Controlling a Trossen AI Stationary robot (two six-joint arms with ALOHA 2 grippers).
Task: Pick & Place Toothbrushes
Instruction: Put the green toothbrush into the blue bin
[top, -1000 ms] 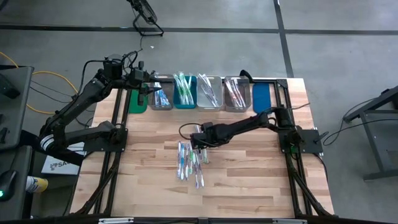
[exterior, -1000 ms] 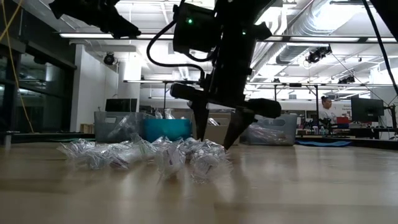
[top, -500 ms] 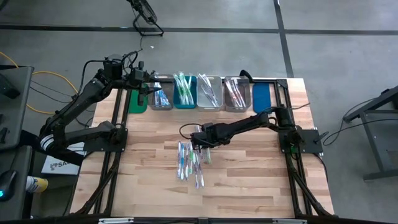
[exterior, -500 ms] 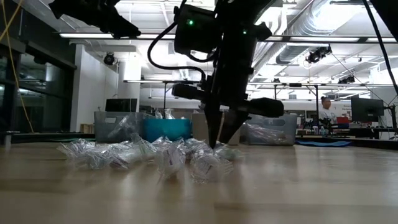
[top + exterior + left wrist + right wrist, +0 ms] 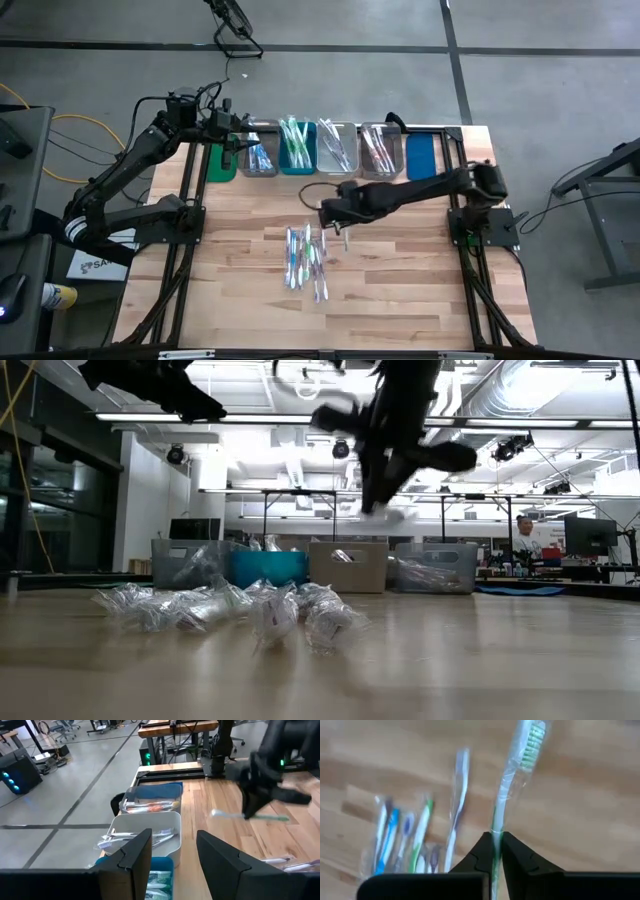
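A green toothbrush (image 5: 512,775) in a clear wrapper hangs above the table, with my right gripper (image 5: 496,845) shut on it over the table's middle (image 5: 335,220). Below and to the near left, a pile of wrapped toothbrushes (image 5: 305,260) lies flat on the wood; the low view shows the pile (image 5: 230,610) too. My left gripper (image 5: 172,855) stands open and empty, raised at the far left by the row of bins (image 5: 232,140). My right gripper pinches the green toothbrush's handle (image 5: 495,827) between its two fingers, about midway along the brush. The fingers come steeply from above and lie across the brush. The toothbrush (image 5: 250,816) is roughly level and lifted clear of the table and the pile.
A row of bins stands along the far edge: grey (image 5: 260,150), teal (image 5: 297,148), clear (image 5: 335,148) and grey (image 5: 380,150), each with toothbrushes inside. A green piece (image 5: 220,162) and a blue one (image 5: 421,155) flank the row. Bare wood lies near and to the right.
My right gripper has shut on a toothbrush at the pile's right side. It has then risen, drifting toward the far right. The green toothbrush has come up clear of the table; the rest of the pile has stayed put.
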